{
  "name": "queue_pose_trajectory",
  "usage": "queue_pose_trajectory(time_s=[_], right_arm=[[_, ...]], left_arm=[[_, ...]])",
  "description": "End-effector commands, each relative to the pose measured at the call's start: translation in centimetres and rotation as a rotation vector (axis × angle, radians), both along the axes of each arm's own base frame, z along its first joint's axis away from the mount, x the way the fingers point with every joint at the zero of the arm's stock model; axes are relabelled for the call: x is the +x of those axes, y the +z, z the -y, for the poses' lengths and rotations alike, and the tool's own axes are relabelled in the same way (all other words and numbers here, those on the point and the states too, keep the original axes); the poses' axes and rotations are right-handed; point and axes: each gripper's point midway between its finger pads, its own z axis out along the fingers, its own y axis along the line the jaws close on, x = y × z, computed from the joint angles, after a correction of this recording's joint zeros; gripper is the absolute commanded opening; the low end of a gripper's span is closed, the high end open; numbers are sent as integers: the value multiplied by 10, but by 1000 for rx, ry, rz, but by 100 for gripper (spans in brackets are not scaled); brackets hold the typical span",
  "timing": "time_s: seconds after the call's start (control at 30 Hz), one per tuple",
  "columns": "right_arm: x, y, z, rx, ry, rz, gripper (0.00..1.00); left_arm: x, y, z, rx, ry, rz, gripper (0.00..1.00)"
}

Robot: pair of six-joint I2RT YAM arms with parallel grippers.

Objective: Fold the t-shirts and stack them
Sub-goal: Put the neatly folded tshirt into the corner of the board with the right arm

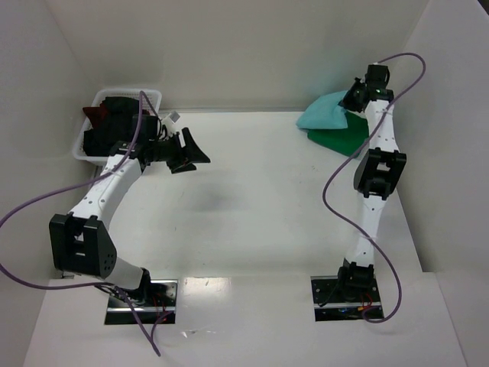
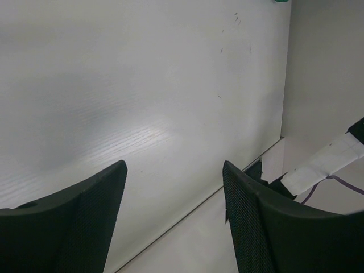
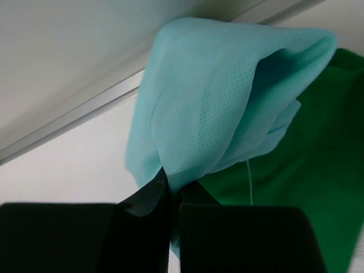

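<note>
A light teal t-shirt (image 1: pixel 325 112) lies bunched on a darker green t-shirt (image 1: pixel 340 139) at the table's far right. My right gripper (image 1: pixel 353 100) is shut on a fold of the teal shirt (image 3: pixel 222 114); the green shirt (image 3: pixel 307 170) lies under it. My left gripper (image 1: pixel 192 151) is open and empty above bare table (image 2: pixel 142 102), just right of the white basket (image 1: pixel 153 95). Black (image 1: pixel 114 122) and dark red (image 1: pixel 93 113) shirts fill the basket.
White walls close the table on the back and both sides. The back wall's lower edge runs close behind the teal shirt (image 3: pixel 85 108). Purple cables hang from both arms. The right arm's base shows in the left wrist view (image 2: pixel 324 162).
</note>
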Motion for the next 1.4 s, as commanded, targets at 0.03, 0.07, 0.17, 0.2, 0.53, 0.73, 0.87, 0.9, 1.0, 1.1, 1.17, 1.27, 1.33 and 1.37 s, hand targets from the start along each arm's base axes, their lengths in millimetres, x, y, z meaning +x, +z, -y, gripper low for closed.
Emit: queue_pose_trajectory(time_s=[0.03, 0.07, 0.17, 0.2, 0.53, 0.73, 0.87, 0.9, 1.0, 1.1, 1.17, 1.27, 1.33, 1.37], right_arm=[[-12, 29, 43, -35, -51, 33, 0], [-15, 27, 49, -33, -61, 24, 0], [-24, 13, 66, -40, -89, -14, 0], [-28, 15, 75, -53, -104, -17, 0], [-58, -32, 93, -126, -160, -142, 18], [-63, 0, 99, -201, -201, -99, 81], [-62, 54, 76, -305, -203, -17, 100], [-65, 63, 70, -324, -210, -12, 100], [-77, 107, 42, -400, -211, 55, 100], [-92, 137, 11, -380, -153, 136, 100], [-102, 142, -5, -304, -115, 172, 100], [-118, 137, -39, -151, -13, 194, 100], [-135, 108, -65, -82, 56, 150, 100], [-138, 109, -71, -71, 59, 173, 100]], left_arm=[[16, 22, 0, -30, 9, 55, 76], [17, 18, 1, -29, 9, 45, 76], [19, 20, 1, -30, 9, 54, 76], [20, 17, 1, -34, 14, 39, 76], [25, 9, 0, -25, 21, 20, 76], [29, 13, 1, -26, 21, 30, 76], [36, 24, -4, 10, 28, 78, 76], [37, 27, -7, 37, 27, 94, 76], [53, 40, -28, 159, 107, 157, 81], [62, 57, -59, 302, 234, 229, 81], [64, 76, -71, 344, 289, 285, 82], [54, 129, -100, 431, 419, 464, 88], [49, 130, -120, 512, 483, 485, 92], [47, 132, -126, 534, 506, 498, 95]])
